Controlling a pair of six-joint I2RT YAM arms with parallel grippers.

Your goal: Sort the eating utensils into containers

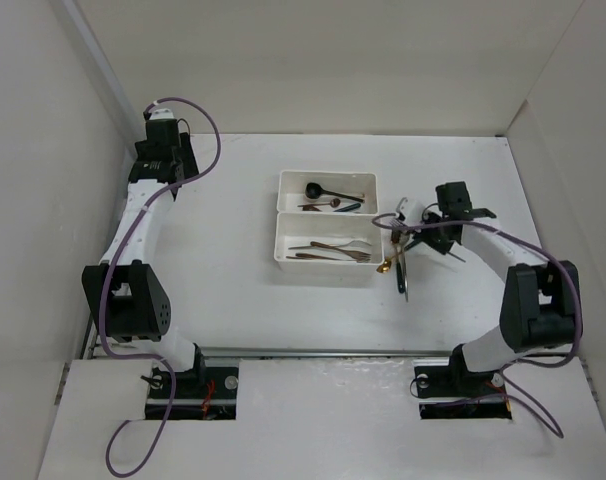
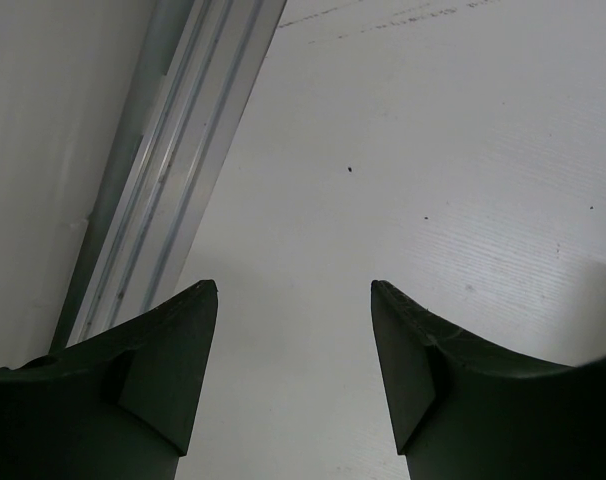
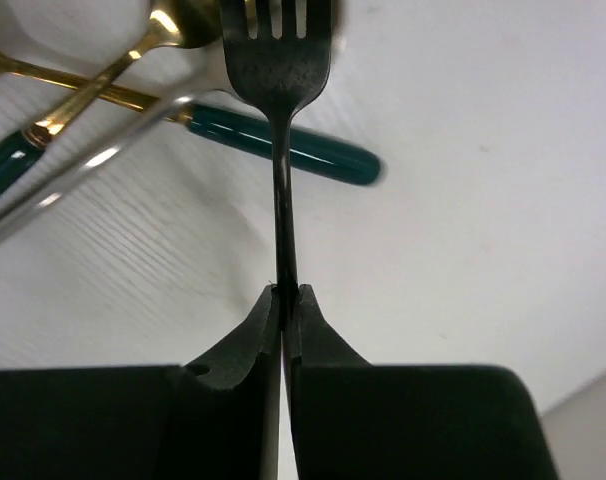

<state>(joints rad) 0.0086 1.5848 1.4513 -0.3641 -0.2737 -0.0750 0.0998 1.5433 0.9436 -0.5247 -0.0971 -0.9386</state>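
My right gripper (image 3: 290, 292) is shut on the thin handle of a black fork (image 3: 281, 60), whose tines point away from the wrist camera. Under the fork lie a gold spoon (image 3: 163, 22), a silver utensil (image 3: 83, 170) and a green-handled utensil (image 3: 283, 150). From above, the right gripper (image 1: 415, 236) sits over this loose pile (image 1: 399, 268), just right of the two white containers. The far container (image 1: 283, 190) holds a black spoon (image 1: 313, 188) and others. The near container (image 1: 279, 240) holds copper and pale utensils. My left gripper (image 2: 294, 300) is open over bare table.
The left arm (image 1: 165, 140) reaches to the far left corner beside the side wall, where an aluminium rail (image 2: 173, 150) runs along the table edge. White walls enclose the table on three sides. A purple cable loops along each arm.
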